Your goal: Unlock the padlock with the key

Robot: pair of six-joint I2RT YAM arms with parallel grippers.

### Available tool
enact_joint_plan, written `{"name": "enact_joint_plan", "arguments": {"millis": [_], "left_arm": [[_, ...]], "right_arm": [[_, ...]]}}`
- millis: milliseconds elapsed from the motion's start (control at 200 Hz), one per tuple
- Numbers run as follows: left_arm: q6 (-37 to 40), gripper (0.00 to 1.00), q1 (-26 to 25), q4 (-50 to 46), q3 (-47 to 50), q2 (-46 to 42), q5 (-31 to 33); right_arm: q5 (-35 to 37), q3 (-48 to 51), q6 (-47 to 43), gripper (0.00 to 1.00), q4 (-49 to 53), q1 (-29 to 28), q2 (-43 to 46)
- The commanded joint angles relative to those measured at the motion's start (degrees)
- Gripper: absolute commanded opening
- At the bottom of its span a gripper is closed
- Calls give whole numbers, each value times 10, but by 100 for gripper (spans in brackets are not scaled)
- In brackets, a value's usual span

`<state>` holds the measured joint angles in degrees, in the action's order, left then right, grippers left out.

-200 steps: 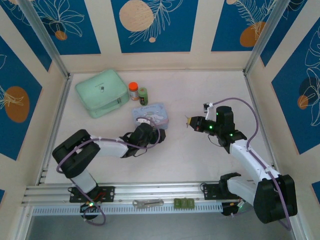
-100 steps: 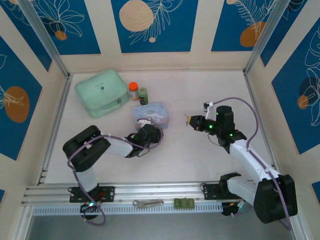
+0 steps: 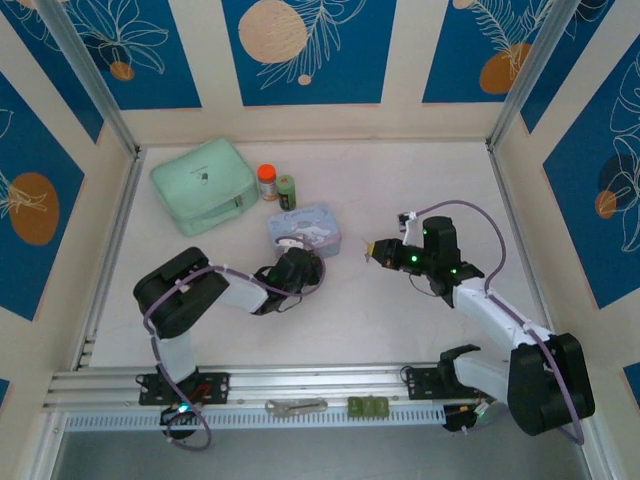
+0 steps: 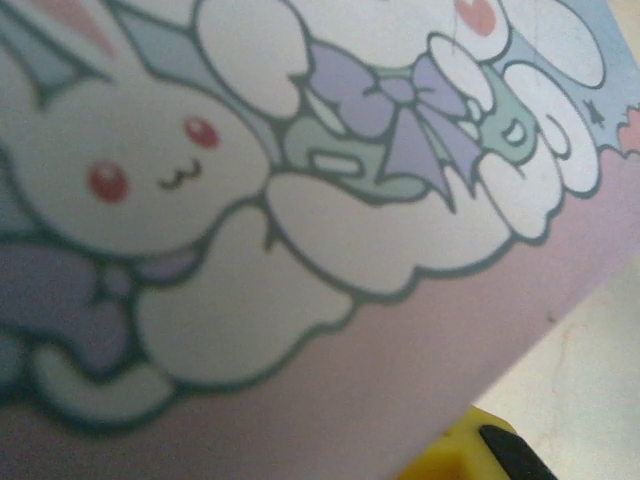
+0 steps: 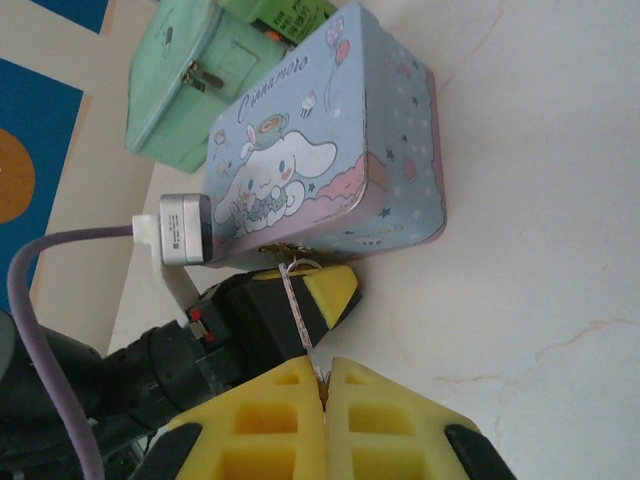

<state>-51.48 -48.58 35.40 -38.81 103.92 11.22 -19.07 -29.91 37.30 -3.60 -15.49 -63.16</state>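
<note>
We are pinching the key (image 5: 296, 300) in our tightly closed right pincer (image 5: 322, 378), its blade sticking out beyond the tips. Just ahead, our left pincer (image 3: 300, 260) is sitting at the light-blue tin (image 5: 330, 150); we cannot tell how far it is opening.

Pale table (image 3: 400, 320) bears green case (image 3: 203, 185), blue tin (image 3: 305, 228), orange jar (image 3: 267, 182), green jar (image 3: 287, 191).

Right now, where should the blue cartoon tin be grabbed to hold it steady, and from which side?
Probably the near long edge of the tin, coming in low from the front, where the left end effector is. It lies flat, lid up, so that rim is exposed; two small bottles and the green case stand close behind its far side.
</note>
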Motion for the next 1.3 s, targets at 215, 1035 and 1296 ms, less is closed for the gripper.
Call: {"name": "enact_joint_plan", "arguments": {"millis": [215,1035,1296], "left_arm": [[-110,0,37,32,-2,-48,-156],[-265,0,68,230,23,-20,-211],[-270,0,68,246,31,-14,-211]], "right_arm": [[-89,50,86,0,-144,-13,-64],[-157,79,212,0,-423,-58,-246],[-159,68,206,0,-421,-59,-245]]}}
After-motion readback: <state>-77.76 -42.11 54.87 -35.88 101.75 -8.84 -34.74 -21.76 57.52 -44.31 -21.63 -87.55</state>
